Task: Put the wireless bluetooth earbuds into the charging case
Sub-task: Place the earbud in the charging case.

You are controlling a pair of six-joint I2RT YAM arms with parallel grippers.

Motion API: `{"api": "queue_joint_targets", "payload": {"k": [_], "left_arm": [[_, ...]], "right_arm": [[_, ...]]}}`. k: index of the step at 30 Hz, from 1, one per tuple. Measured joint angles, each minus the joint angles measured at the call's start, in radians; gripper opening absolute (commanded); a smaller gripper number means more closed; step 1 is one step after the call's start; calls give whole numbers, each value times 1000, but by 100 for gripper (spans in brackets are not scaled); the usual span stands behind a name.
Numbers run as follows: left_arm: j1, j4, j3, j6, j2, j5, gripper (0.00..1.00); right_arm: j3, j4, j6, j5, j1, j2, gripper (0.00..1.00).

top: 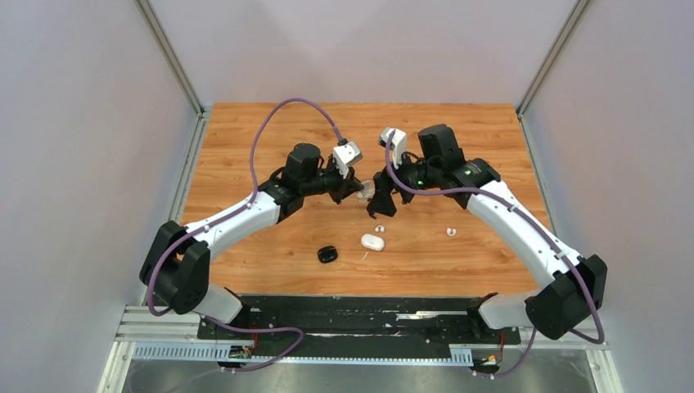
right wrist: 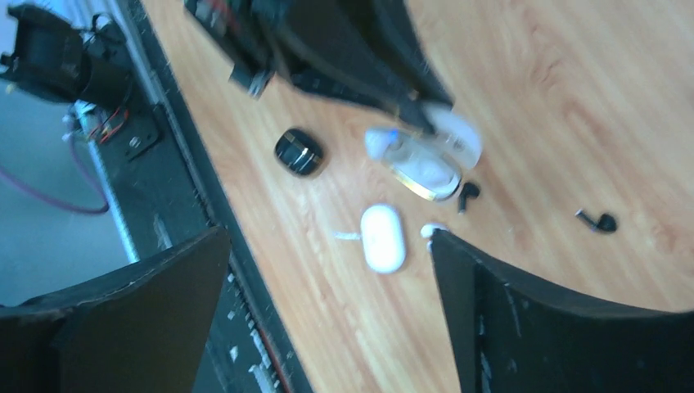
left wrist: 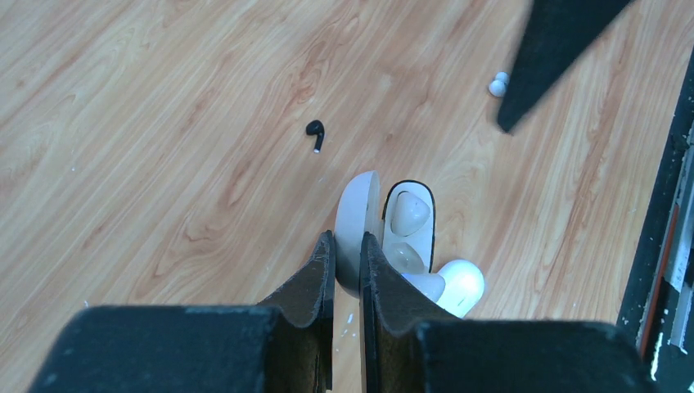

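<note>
Fingers (left wrist: 304, 286) of the left gripper (left wrist: 348, 240) pinch a glossy, rounded, open white case (left wrist: 358, 201).

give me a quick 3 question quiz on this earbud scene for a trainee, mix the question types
1. True or false: the left gripper is shut on the lid of the open case.
2. The right gripper is: A open and empty; B shut on a black earbud; C shut on a white case.
3. Fill in: in the left wrist view, the loose earbud lying just beyond the open case is ___ in colour.
Key: 1 true; 2 A; 3 black.
</note>
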Motion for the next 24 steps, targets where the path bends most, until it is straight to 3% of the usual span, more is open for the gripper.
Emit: {"api": "queue_joint_targets", "payload": {"k": [7, 13, 24], "left_arm": [[0, -13, 0, 1, -3, 1, 0], [0, -20, 0, 3, -16, 10, 0], [0, -24, 0, 21, -23, 20, 0]], "right_arm": [[20, 150, 50, 121, 35, 129, 100], [43, 150, 68, 174, 39, 237, 96], [74, 145, 77, 153, 23, 250, 86]]}}
